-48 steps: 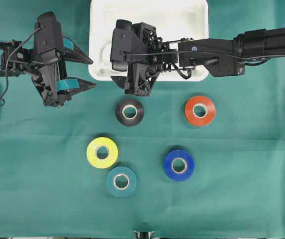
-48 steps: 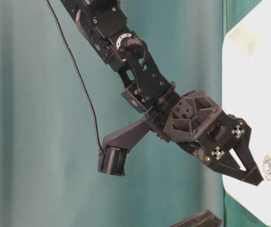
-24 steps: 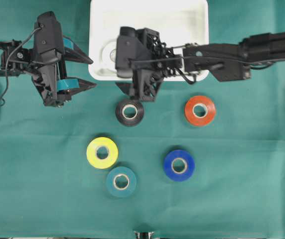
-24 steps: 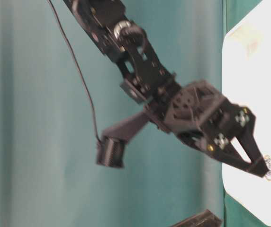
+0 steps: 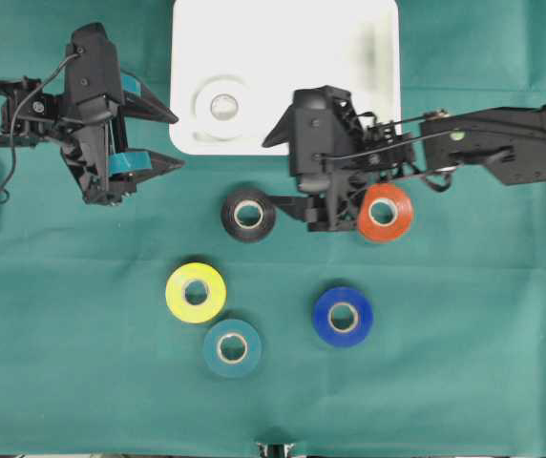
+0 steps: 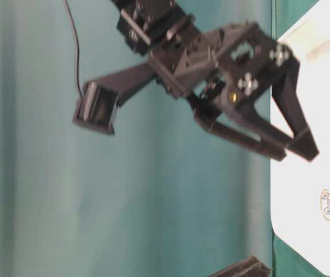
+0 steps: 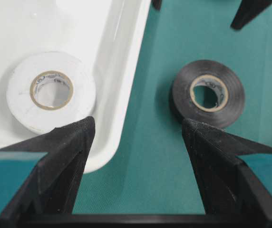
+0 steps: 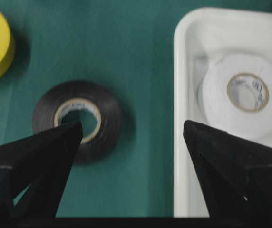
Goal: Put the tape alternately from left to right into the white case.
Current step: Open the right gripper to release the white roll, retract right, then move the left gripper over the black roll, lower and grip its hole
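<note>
- The white roll (image 5: 221, 105) is lying flat in the lower-left corner of the white case (image 5: 368, 38), so one tape is already in; the rest of the tray is bare, leaving room for the others.
- The right gripper (image 5: 323, 212) is hanging over the green cloth (image 5: 82, 382) between the black roll (image 5: 248, 214) and the orange-red roll (image 5: 385, 212), its fingers spread wide and holding nothing. Its arm is partly covering the orange-red roll.
- The left gripper (image 5: 163, 138) is waiting beside the case's left edge, fingers apart and empty. Its camera is looking down on the white roll and the black one, so I would guess black is its next pick.
- The yellow roll (image 5: 196, 292), teal roll (image 5: 232, 348) and blue roll (image 5: 343, 316) are lying flat on the cloth nearer the front, well apart from both grippers.
</note>
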You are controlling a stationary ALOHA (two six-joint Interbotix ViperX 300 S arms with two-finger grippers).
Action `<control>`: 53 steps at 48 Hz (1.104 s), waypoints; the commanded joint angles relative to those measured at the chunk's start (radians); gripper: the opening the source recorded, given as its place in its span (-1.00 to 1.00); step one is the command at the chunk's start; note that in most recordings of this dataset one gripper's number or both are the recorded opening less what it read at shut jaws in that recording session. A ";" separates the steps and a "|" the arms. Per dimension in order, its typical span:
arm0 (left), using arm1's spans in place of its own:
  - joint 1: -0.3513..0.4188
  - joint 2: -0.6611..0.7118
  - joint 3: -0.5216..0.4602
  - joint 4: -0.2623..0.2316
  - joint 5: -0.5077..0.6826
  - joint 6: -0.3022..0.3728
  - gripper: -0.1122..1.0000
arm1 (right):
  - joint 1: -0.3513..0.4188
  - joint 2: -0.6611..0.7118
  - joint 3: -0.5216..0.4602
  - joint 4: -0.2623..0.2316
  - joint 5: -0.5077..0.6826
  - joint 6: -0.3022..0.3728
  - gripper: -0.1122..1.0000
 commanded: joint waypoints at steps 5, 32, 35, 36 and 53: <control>-0.006 -0.009 -0.009 0.000 0.002 -0.002 0.58 | 0.015 -0.078 0.057 -0.003 -0.032 0.002 0.50; -0.025 -0.009 -0.009 0.000 0.003 -0.002 0.58 | 0.028 -0.192 0.215 -0.002 -0.141 0.003 0.50; -0.029 -0.009 -0.009 0.000 0.003 -0.002 0.58 | 0.028 -0.190 0.215 -0.003 -0.143 0.003 0.50; -0.029 -0.009 -0.009 0.000 0.002 -0.002 0.58 | 0.028 -0.189 0.215 -0.003 -0.143 0.003 0.50; -0.104 -0.009 -0.011 0.000 0.003 -0.003 0.57 | 0.028 -0.187 0.215 -0.003 -0.141 0.002 0.50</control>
